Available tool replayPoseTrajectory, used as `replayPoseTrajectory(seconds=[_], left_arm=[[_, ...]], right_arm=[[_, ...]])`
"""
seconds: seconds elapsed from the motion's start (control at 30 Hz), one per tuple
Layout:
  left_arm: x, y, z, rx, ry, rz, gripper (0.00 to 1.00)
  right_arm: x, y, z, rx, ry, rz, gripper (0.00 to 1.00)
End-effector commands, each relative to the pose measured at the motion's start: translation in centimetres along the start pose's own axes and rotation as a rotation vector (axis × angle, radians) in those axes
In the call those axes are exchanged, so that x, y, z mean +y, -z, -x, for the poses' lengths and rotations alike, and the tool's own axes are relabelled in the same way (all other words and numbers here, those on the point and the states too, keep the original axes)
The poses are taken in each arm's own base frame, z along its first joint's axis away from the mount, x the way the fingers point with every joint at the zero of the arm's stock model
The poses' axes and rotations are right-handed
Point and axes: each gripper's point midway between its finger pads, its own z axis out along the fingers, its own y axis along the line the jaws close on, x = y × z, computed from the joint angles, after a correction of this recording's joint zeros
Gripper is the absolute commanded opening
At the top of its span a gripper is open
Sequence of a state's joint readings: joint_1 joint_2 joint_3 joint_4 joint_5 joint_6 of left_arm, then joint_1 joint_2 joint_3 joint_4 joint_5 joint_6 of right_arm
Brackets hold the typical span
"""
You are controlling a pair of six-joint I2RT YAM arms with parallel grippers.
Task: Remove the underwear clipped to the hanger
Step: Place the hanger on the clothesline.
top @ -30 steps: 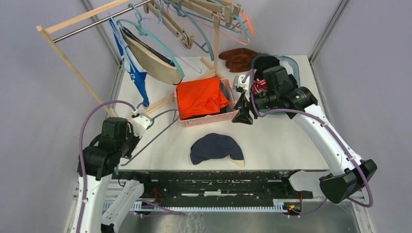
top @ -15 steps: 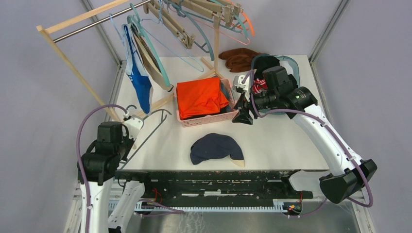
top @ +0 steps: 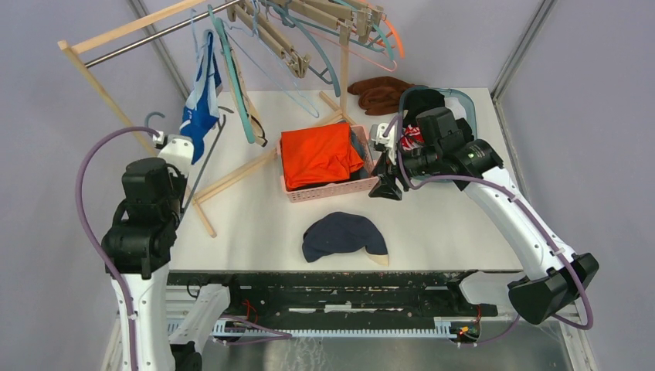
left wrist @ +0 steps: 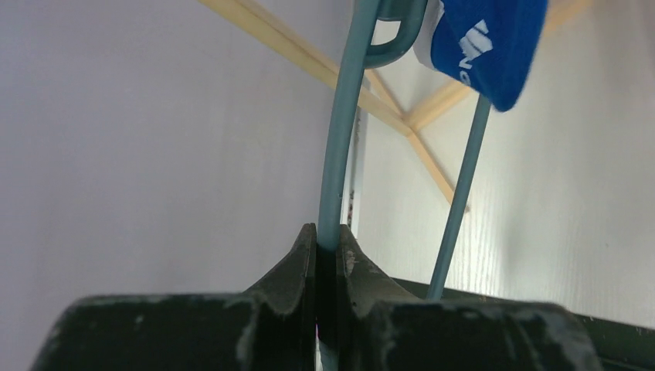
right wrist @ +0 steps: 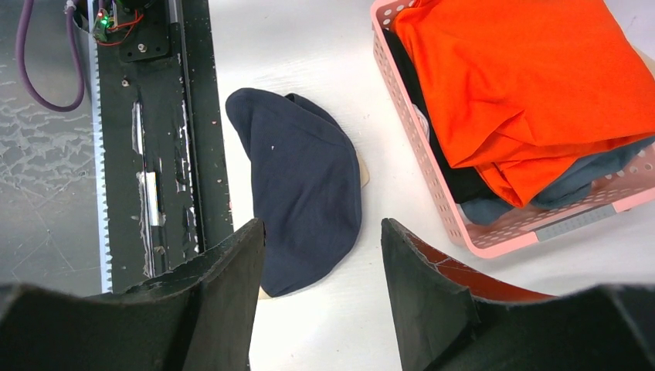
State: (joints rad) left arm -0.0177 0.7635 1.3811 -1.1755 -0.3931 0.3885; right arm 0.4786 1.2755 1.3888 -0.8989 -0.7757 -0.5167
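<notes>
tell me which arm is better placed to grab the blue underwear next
Probably right: the right jaws are open and empty, though off by the pink basket. The left jaws, nearer the blue underwear, are shut on a hanger.

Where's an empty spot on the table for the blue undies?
Bare table lies right of the navy underwear, up to the right edge. Another patch sits between that and the wooden rack leg. Crowded at the back, around the pink basket and right hand.

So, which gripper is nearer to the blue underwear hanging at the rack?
Left. The left gripper is shut on a hanger wire close beside the blue underwear. The right gripper is open, far across the table, by the pink basket.
</notes>
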Motion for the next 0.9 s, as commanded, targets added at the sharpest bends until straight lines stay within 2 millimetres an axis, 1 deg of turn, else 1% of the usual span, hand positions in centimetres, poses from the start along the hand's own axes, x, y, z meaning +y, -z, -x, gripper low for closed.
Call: replayPoseTrajectory(seconds=[0.0,0.03,0.1,0.2,0.27,0.4,0.5,0.6,0.67,0.77,0.87], left_arm=[[3.5,0.4,2.9,-0.062,0.101,0.152,0.03],[3.5,0.1,2.6,-0.040,0.082,0.155,0.03],[2.9,-0.8,1.5,0.018,0.020,0.135,0.03],[1.0,-2.1,-1.4,0.127,-0.081,0.075,0.03],[0.1,-2.6,-3.3,0.179,-0.122,0.048,0.03],[-0.5,-2.7,-5.4,0.217,-0.147,0.056,0.03],[-0.6,-2.5,-6.3,0.217,-0.154,0.063,0.03],[0.2,-2.0,-5.5,0.171,-0.119,0.102,0.03],[1.3,-1.4,-4.6,0.131,-0.084,0.160,0.03],[3.5,-0.6,-2.7,0.074,-0.029,0.255,0.03],[5.2,0.4,0.3,-0.042,0.048,0.313,0.03]], right_arm=[[0.5,0.3,0.5,-0.015,0.051,-0.001,0.65],[0.6,0.2,0.4,-0.013,0.052,0.004,0.65],[0.7,0.0,0.3,-0.007,0.054,0.011,0.65],[0.9,-0.3,0.0,0.004,0.059,0.019,0.65],[0.8,-0.4,-0.1,0.009,0.064,0.018,0.65],[0.8,-0.9,-0.4,0.029,0.071,0.021,0.65],[0.9,-1.3,-0.6,0.041,0.073,0.027,0.65],[0.9,-1.5,-0.8,0.050,0.073,0.029,0.65],[0.9,-1.6,-0.9,0.056,0.074,0.031,0.65],[0.9,-1.6,-0.9,0.059,0.075,0.028,0.65],[1.0,-1.6,-0.9,0.060,0.080,0.026,0.65]])
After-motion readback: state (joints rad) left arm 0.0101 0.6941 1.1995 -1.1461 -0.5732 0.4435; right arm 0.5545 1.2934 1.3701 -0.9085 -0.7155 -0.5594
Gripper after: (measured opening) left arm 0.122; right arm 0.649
